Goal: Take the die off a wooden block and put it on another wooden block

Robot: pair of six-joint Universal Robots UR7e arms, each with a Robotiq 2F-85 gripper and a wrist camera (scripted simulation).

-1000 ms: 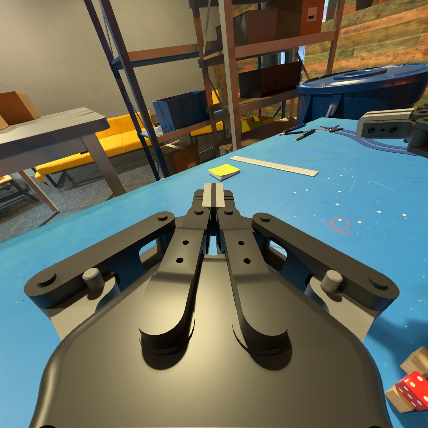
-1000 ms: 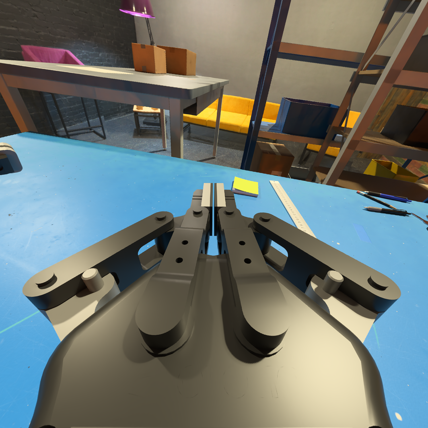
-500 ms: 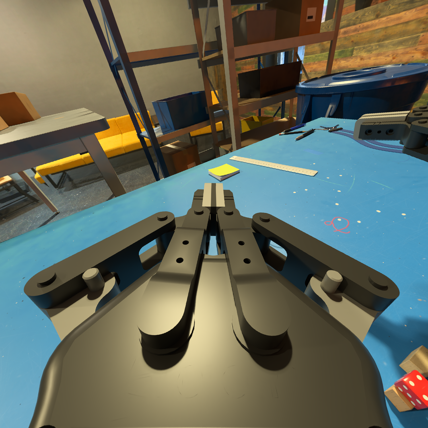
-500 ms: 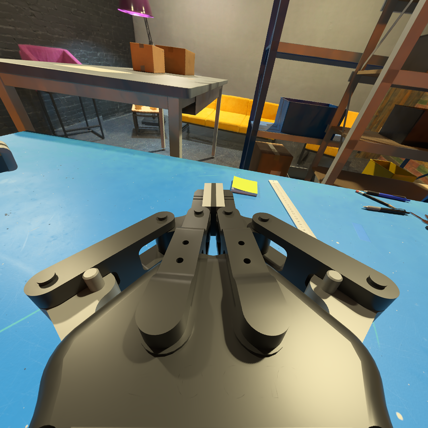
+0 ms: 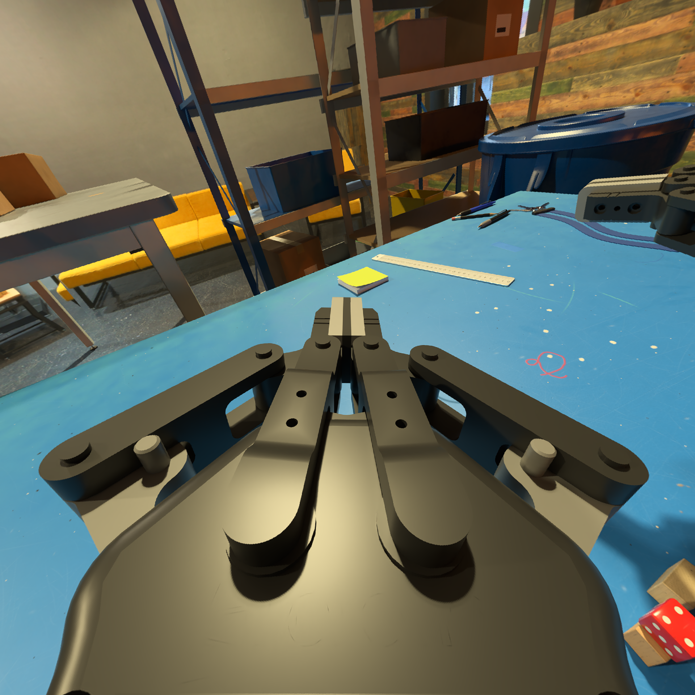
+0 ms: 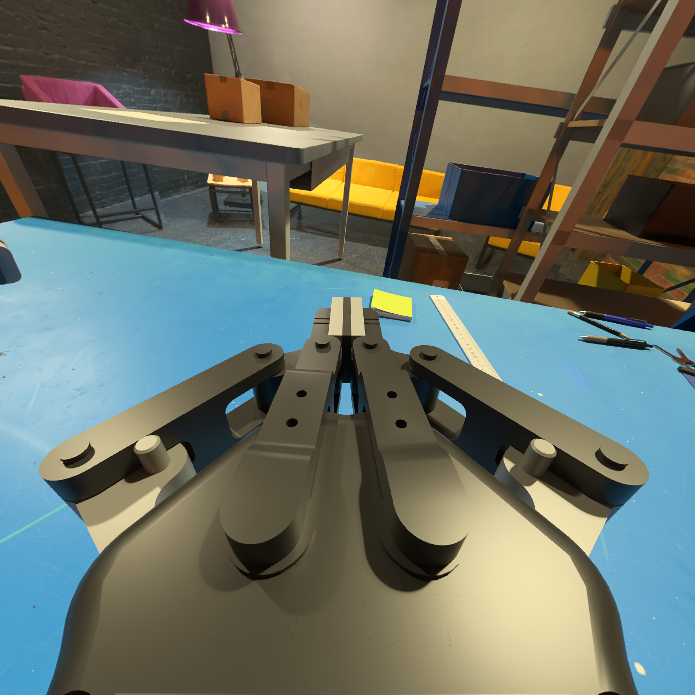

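Note:
A red die (image 5: 667, 633) with white pips sits on a wooden block (image 5: 642, 645) at the bottom right of the left wrist view. A second wooden block (image 5: 673, 584) lies just behind it on the blue table (image 5: 564, 413). My left gripper (image 5: 346, 316) is shut and empty, above the table, well left of the die. My right gripper (image 6: 346, 316) is shut and empty above the table; it also shows at the right edge of the left wrist view (image 5: 620, 201). The die and blocks are out of the right wrist view.
A yellow notepad (image 5: 363, 279), a ruler (image 5: 443, 270), pens (image 5: 485, 216) and keys (image 5: 537, 208) lie toward the table's far edge. The notepad (image 6: 392, 304), ruler (image 6: 460, 334) and pens (image 6: 613, 331) also show in the right wrist view. Shelving, a blue bin (image 5: 586, 150) and a grey table (image 6: 180, 131) stand beyond.
The die and blocks have shifted slightly up and left in the left wrist view. The right gripper has drifted a little in both views. The left gripper stays shut; the right has closed its last small gap.

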